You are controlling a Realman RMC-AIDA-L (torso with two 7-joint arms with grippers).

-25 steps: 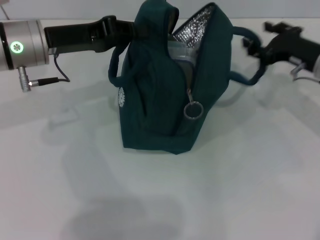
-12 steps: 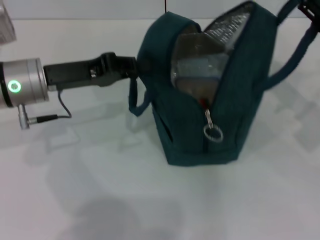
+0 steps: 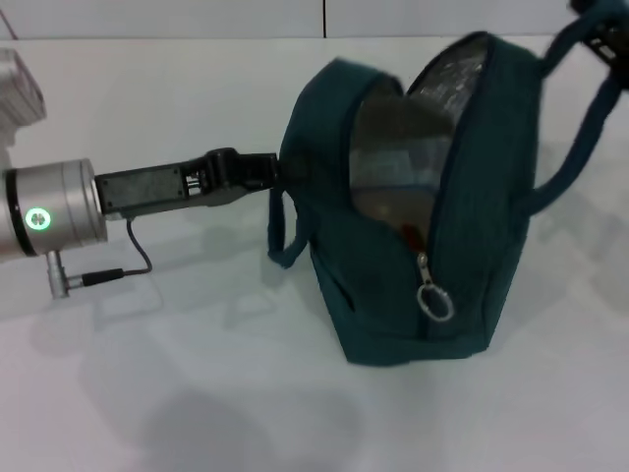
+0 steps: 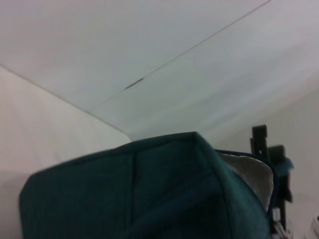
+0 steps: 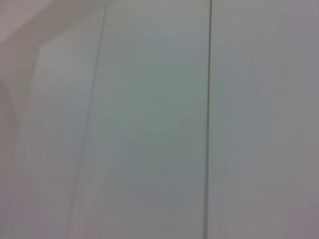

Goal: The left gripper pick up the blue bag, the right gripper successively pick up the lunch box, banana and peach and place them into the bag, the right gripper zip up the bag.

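The blue bag (image 3: 413, 246) stands upright on the white table, its top open and its silver lining (image 3: 447, 74) showing. Inside lie a clear lunch box (image 3: 403, 157) and an orange-brown shape (image 3: 398, 206); I cannot tell banana from peach. The zip pull ring (image 3: 435, 300) hangs low on the front. My left gripper (image 3: 278, 172) is shut on the bag's left wall. My right gripper (image 3: 607, 28) is at the far right edge, where the bag's strap (image 3: 580, 128) rises to it. The left wrist view shows the bag's top (image 4: 149, 189) and the right gripper (image 4: 271, 149) beyond.
The white table (image 3: 197, 393) spreads in front of and left of the bag. A cable (image 3: 118, 270) hangs from the left wrist. The right wrist view shows only a pale surface with a dark seam (image 5: 208, 119).
The bag and my left arm have shifted right and nearer. The right gripper has gone to the far right edge with the strap pulled up. The bag stands more upright.
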